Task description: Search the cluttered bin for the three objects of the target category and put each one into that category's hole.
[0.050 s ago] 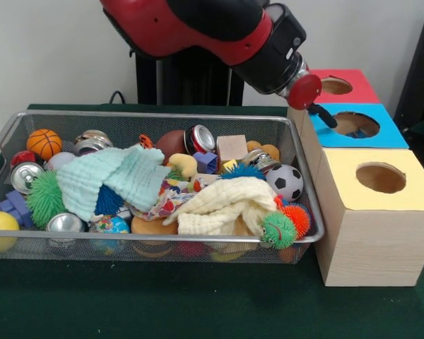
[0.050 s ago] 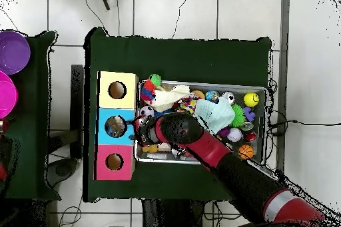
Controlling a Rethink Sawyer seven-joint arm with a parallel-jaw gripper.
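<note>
Front view: wire-mesh bin [image 1: 307,185] crowded with balls, cans, cloths; black pincer [image 1: 327,117] over blue-topped wooden box's hole [image 1: 356,124], grip undeterminable; something dark inside.
Overhead view: pincer [image 2: 131,122] beside that hole [image 2: 115,126]. Sorting evidently unfinished.
</note>
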